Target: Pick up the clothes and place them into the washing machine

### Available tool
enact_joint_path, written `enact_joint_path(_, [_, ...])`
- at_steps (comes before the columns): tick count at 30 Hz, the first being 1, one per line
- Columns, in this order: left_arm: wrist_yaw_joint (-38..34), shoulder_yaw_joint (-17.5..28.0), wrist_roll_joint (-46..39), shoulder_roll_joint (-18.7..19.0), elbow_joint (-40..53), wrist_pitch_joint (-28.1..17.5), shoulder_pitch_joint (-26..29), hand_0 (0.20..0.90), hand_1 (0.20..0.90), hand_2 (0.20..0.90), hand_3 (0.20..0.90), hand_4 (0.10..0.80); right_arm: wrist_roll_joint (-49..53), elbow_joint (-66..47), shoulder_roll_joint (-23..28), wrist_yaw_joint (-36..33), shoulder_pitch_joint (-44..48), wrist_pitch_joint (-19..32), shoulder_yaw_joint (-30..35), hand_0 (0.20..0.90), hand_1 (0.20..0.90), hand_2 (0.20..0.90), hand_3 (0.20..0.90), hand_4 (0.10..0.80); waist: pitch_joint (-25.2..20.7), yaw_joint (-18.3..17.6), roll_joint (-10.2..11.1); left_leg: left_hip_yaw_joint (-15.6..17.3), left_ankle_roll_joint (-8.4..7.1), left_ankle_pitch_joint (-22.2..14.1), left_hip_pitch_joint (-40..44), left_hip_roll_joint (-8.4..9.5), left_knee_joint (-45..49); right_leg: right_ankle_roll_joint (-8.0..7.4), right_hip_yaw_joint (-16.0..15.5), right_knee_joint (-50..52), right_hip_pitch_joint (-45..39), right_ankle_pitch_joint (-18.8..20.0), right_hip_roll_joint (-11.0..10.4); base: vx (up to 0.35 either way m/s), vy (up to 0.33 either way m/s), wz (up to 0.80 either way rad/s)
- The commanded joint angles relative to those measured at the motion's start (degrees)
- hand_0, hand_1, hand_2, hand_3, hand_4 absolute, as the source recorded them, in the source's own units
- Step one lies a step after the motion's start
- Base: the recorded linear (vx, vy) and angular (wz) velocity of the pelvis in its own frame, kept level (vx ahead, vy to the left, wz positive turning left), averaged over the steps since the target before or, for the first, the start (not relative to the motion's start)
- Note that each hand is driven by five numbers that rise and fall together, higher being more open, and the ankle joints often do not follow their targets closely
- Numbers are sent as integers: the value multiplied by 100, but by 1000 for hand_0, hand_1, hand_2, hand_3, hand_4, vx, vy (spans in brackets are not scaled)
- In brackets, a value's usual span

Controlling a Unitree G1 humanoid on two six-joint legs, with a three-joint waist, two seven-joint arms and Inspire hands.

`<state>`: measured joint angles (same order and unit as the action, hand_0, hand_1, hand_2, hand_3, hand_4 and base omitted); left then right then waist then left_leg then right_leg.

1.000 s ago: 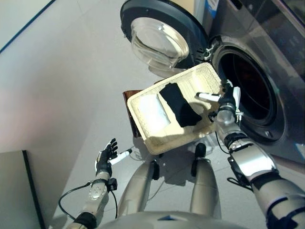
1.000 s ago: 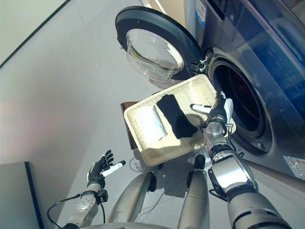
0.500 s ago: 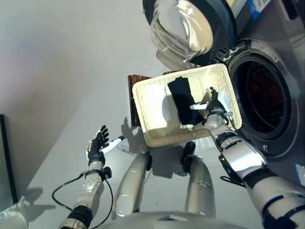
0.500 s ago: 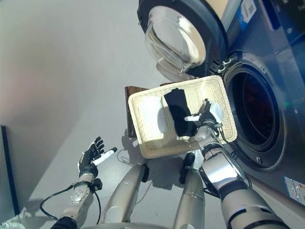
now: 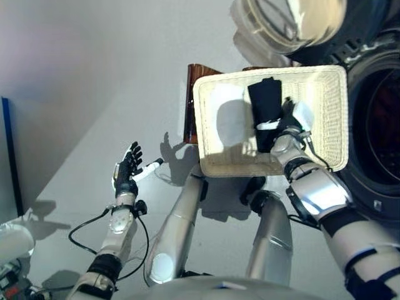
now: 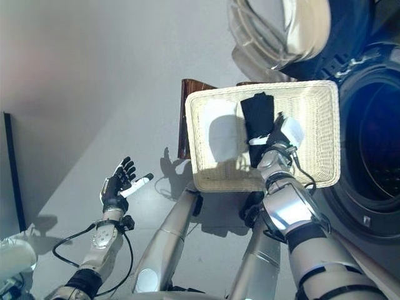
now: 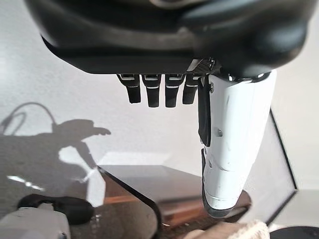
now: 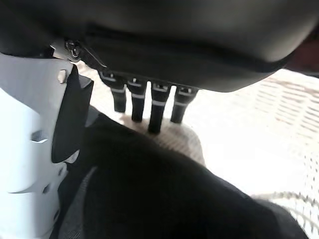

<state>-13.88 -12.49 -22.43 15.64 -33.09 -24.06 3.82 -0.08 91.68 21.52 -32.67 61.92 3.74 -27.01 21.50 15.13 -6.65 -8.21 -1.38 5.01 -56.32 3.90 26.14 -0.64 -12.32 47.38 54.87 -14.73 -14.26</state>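
Note:
A shallow wicker basket [image 5: 212, 159] rests on a low dark brown box [image 5: 189, 103] beside the washing machine. A black garment [image 5: 264, 103] lies in the middle of the basket, with a white garment [image 5: 226, 119] to its left. My right hand [image 5: 286, 124] reaches into the basket and rests over the near end of the black garment. In the right wrist view its fingers [image 8: 155, 107] are straight, with the black garment [image 8: 164, 199] under the palm. My left hand [image 5: 127, 172] is open and empty, held over the floor at lower left.
The washing machine's open drum [image 5: 382, 115] is just right of the basket. Its round glass door [image 5: 294, 19] hangs open behind the basket. A dark upright panel [image 5: 9, 156] and a white object [image 5: 12, 242] stand at the far left.
The camera has shifted. My right hand has moved from the basket's far right edge to over the black garment. My left hand stays open at lower left.

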Motion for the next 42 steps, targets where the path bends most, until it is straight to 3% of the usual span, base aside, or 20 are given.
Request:
enact_joint_path(1, [-291,124,152,243,423,-310,30,900,900,900,900,800,-116,20,575,-51,394,-68,-119,200,200,200,200,300,95,185,-412,274,43,-810,-267,249,640,-57,410,-636,-41,466,94,4,25,10])
enact_joint_path(10, [-379,-98,200,182,283,-291,62,900,900,900,900,800,-210,6,579,-99,392,-96,-123,200,200,200,200,300,86,195,-490,294,62,-760,-306,320,497,-71,477,-624,69,478,24,24,18,2])
enact_joint_path(21, [-299,-214,365,187,37,-231,-148,900,900,900,900,800,-244,-20,740,-111,-105,-111,169,200,200,200,200,300,-73,153,-535,363,47,-608,178,228,-35,-123,490,-1142,-376,653,60,8,1,0])
enact_joint_path(28, [-84,-242,357,248,-385,-198,-319,900,900,900,900,800,1965,-605,915,181,-725,798,1574,200,200,200,200,300,-317,31,-522,477,47,-554,679,118,-438,-221,558,-1693,-857,823,152,48,12,-10])
enact_joint_path(30, [3,-205,365,256,-579,-152,-353,900,900,900,900,800,3324,-885,789,530,-1083,1276,2212,200,200,200,200,300,-391,-70,-508,525,58,-569,857,85,-502,-232,614,-1868,-1024,842,217,60,-12,-26])
enact_joint_path(31, [7,-217,361,269,-585,-155,-357,900,900,900,900,800,3349,-885,792,552,-1108,1286,2223,200,200,200,200,300,-393,-56,-502,526,58,-569,876,82,-511,-231,614,-1883,-1044,846,220,56,-22,-28])
enact_joint_path(33, [50,-191,341,277,-766,-149,-382,900,900,900,900,800,4381,-1203,582,847,-1287,1710,2592,200,200,200,200,300,-460,-157,-506,564,48,-587,1017,40,-576,-256,647,-2007,-1169,871,247,49,-12,-22])
enact_joint_path(39, [158,-255,138,191,-1183,-212,-393,900,900,900,900,800,5627,-1731,242,1270,-1543,2280,3087,200,200,200,200,300,-574,-318,-525,650,32,-544,1364,-29,-830,-297,745,-2368,-1447,998,349,31,5,-22])
enact_joint_path(40, [174,-278,114,185,-1177,-240,-395,900,900,900,900,800,5690,-1826,230,1257,-1562,2350,3115,200,200,200,200,300,-544,-346,-543,713,53,-359,1337,-55,-883,-259,713,-2451,-1429,1177,364,48,-4,-28])
enact_joint_path(41, [176,-280,113,183,-1182,-240,-395,900,900,900,900,800,5688,-1831,228,1250,-1569,2350,3114,200,200,200,200,300,-583,-345,-523,663,31,-531,1409,-36,-880,-295,768,-2436,-1492,1021,367,-68,-8,-29])
enact_joint_path(42, [191,-318,61,126,-1317,-262,-391,900,900,900,900,800,5821,-1976,124,1257,-1672,2463,3243,200,200,200,200,300,-587,-397,-559,725,45,-348,1421,-60,-956,-271,716,-2525,-1497,1182,374,33,-10,-22])
